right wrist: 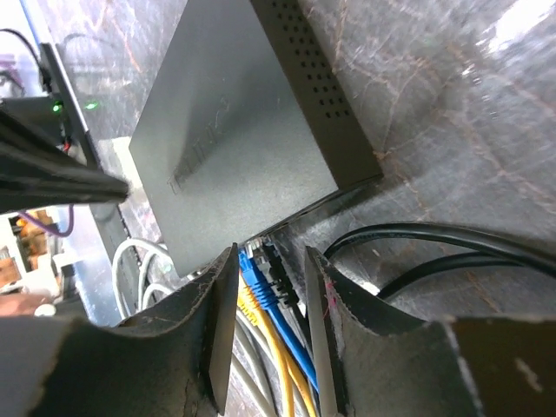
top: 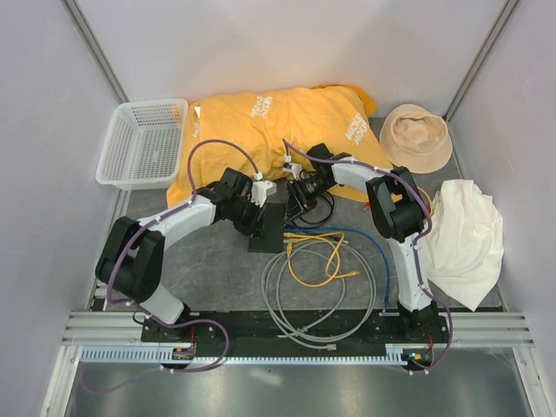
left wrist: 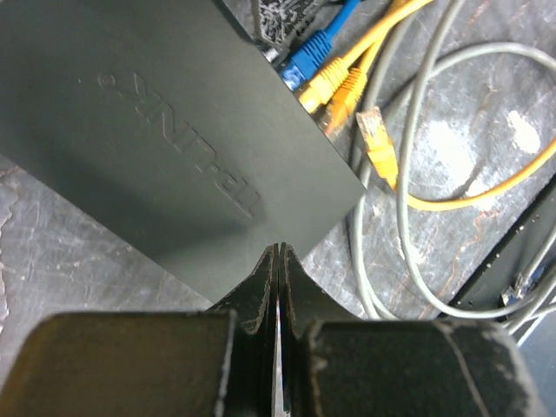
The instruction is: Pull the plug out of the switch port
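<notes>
The black switch (top: 267, 229) lies flat on the table between the arms; it also shows in the left wrist view (left wrist: 174, 130) and the right wrist view (right wrist: 226, 130). A blue plug (right wrist: 258, 285), a black plug (right wrist: 282, 274) and yellow plugs (right wrist: 248, 306) sit in its ports. My right gripper (right wrist: 269, 261) is open, its fingers straddling the blue and black plugs without closing on them. My left gripper (left wrist: 278, 249) is shut and empty, its tips in the air above the switch near one corner. A loose yellow plug (left wrist: 380, 139) lies on the table beside the switch.
Grey cable coils (top: 317, 300) and a yellow cable (top: 317, 261) lie in front of the switch. A yellow cloth (top: 269, 130), white basket (top: 143, 143), tan hat (top: 417, 137) and white cloth (top: 465, 239) surround the area. Black cables (right wrist: 452, 243) run right of the switch.
</notes>
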